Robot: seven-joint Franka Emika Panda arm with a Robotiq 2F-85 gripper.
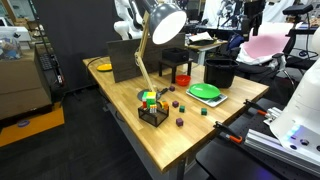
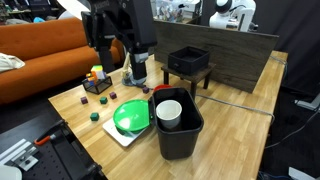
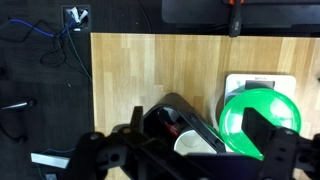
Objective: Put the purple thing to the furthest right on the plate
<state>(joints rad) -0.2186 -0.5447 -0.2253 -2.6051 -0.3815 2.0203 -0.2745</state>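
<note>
Green and round, one plate point(image 3: 258, 125) lay flat beside one black bucket point(image 2: 178, 135), while the gripper point(image 3: 200, 138) hung spread wide.

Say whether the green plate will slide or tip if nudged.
Probably light and stiff: the green plate looks thin and shallow. It rests on a white kitchen scale, so a nudge might slide it. Being wide and low, it seems unlikely to tip.

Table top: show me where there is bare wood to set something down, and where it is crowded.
Free: the wide stretch of table between the black bucket and the wooden panel, seen in an exterior view. Crowded: the corner around the green plate, hemmed by the bucket, scattered small blocks and the black holder.
</note>
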